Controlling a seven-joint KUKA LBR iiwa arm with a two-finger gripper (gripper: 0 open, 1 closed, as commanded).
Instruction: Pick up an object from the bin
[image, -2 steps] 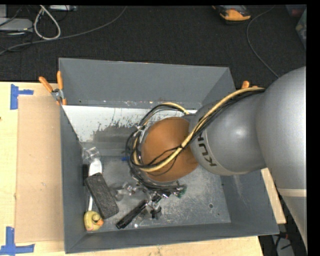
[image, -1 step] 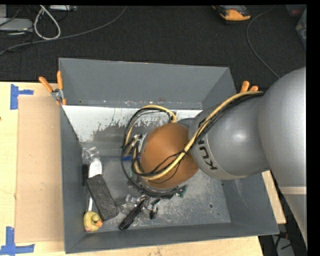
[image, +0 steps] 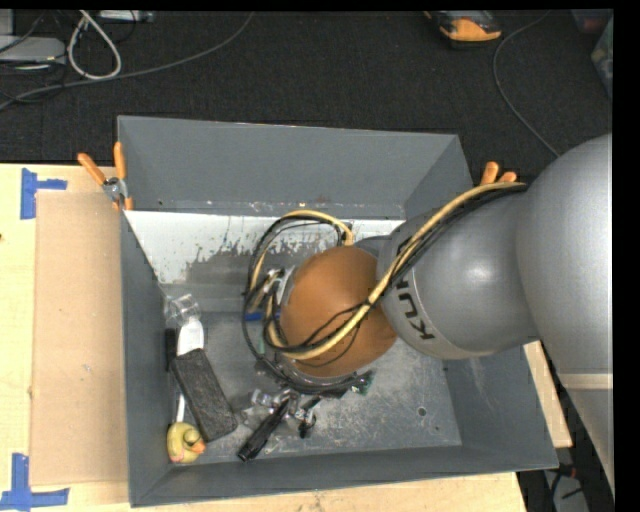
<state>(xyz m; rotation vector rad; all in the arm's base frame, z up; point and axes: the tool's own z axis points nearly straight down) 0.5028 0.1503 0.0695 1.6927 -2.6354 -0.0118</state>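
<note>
My gripper (image: 296, 396) hangs low over the bin's front middle, under the arm's orange dome. Just below it, a slim black stick-like thing (image: 260, 437) lies slanted on the floor. Small silvery metal bits (image: 264, 401) lie beside the gripper's left side. A small green piece (image: 366, 382) peeks out at its right. Nothing can be seen held.
A long dark grey block (image: 205, 396) lies slanted at the front left. A yellow rubber duck (image: 183, 441) sits in the front left corner. A clear plastic piece with a white end (image: 186, 322) lies by the left wall. The arm covers the bin's right half.
</note>
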